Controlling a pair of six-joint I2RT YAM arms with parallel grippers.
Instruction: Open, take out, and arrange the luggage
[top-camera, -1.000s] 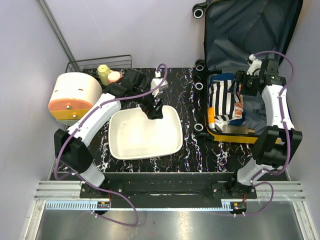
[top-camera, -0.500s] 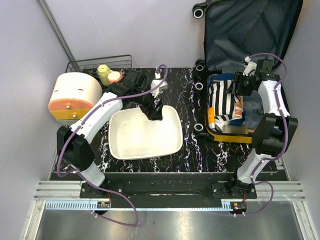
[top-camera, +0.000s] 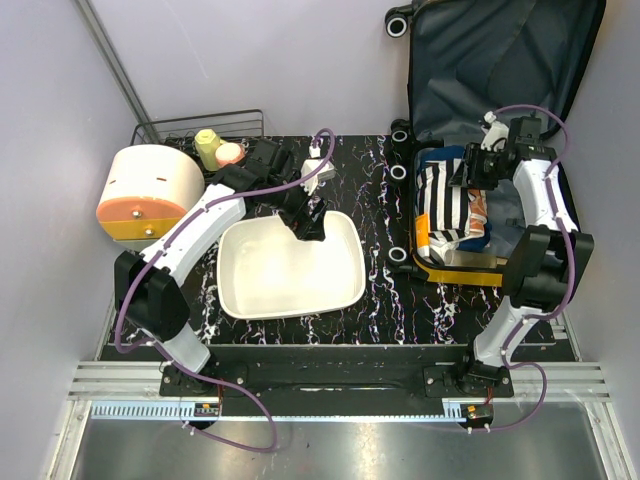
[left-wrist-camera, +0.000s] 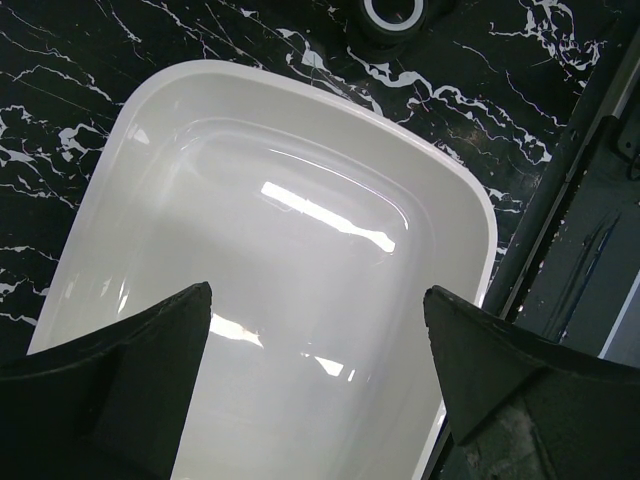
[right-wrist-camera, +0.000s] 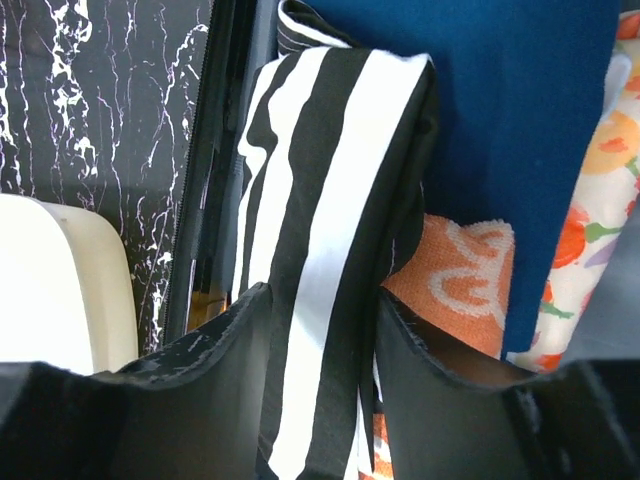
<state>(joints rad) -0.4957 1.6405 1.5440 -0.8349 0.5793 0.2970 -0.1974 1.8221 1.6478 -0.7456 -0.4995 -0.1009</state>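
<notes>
Top external view: we read left to right. A cream-and-orange round container (top-camera: 150, 195) and a black wire basket (top-camera: 200, 116) sit at the far left, well apart from the work.
White tray: the white rectangular plastic tray (top-camera: 290, 275) lies left of centre on the black marbled tabletop (top-camera: 380, 200), with nothing in it that we can see.
Left gripper: the left gripper (left-wrist-camera: 315, 295) hangs over the tray's far part, jaws spread wide, holding nothing.
Luggage: the large yellow hard-shell luggage (top-camera: 500, 60) lies at the table's right edge. Its lid stands open at the far side with the dark grey lining showing, and folded clothes lie in the left part of the lower half.
Right gripper: the right gripper (right-wrist-camera: 320, 300) is down in the luggage, one finger on each side of a fold of black-and-white striped cloth (right-wrist-camera: 330, 180). The cloth fills the gap, yet we cannot tell whether it is truly pinched.
Neighbours: a navy blue cloth (right-wrist-camera: 520, 130), an orange patterned towel (right-wrist-camera: 450, 275) and a floral white cloth (right-wrist-camera: 595, 170) lie against the striped one.
Step in hand: taking out, we judge — the opening is done.
How to do it well: we would bite deep on the fold rather than its edge. We would lift straight up until it clears the yellow rim, watching that the navy layer is not dragged along. Then we would carry it left — the tray looks the likely place.
</notes>
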